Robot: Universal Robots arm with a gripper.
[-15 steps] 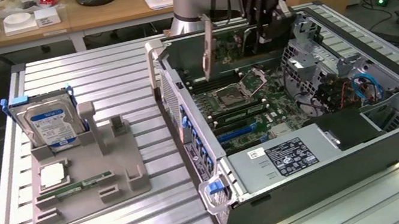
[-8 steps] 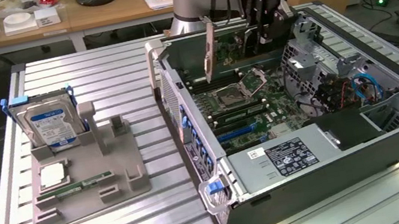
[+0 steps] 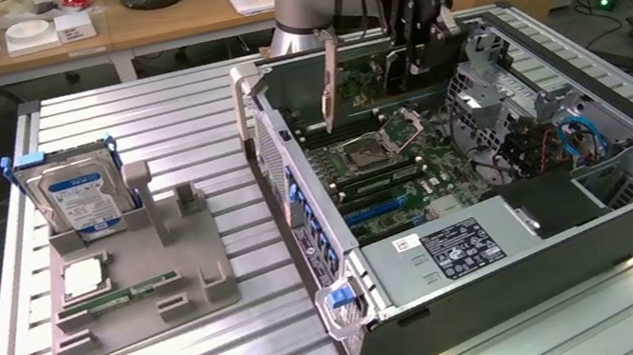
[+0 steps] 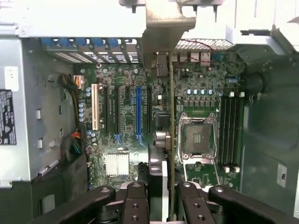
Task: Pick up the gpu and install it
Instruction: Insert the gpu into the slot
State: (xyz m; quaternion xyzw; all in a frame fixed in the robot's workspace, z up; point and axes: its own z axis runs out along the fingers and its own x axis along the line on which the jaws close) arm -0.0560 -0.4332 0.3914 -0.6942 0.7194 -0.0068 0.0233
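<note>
The gpu (image 3: 367, 73) is a thin dark card with a pale metal end bracket. It hangs on edge above the open computer case (image 3: 522, 249), over the motherboard's far end. My gripper (image 3: 415, 55) is shut on its upper edge. In the wrist view the gpu (image 4: 171, 140) shows edge-on as a thin strip, its bracket toward the case's rear wall. The gripper (image 4: 166, 205) has its black fingers (image 4: 135, 200) clamped on either side of the card. The card hovers beside the blue expansion slot (image 4: 138, 112) and the black slots, between them and the CPU socket (image 4: 196, 137), clear of the board.
At the exterior view's left, a grey fixture tray (image 3: 133, 276) holds an upright hard drive (image 3: 81, 193), a flat chip (image 3: 86, 274) and a green memory stick (image 3: 130, 293). The case walls and drive cage (image 3: 496, 99) hem in the board.
</note>
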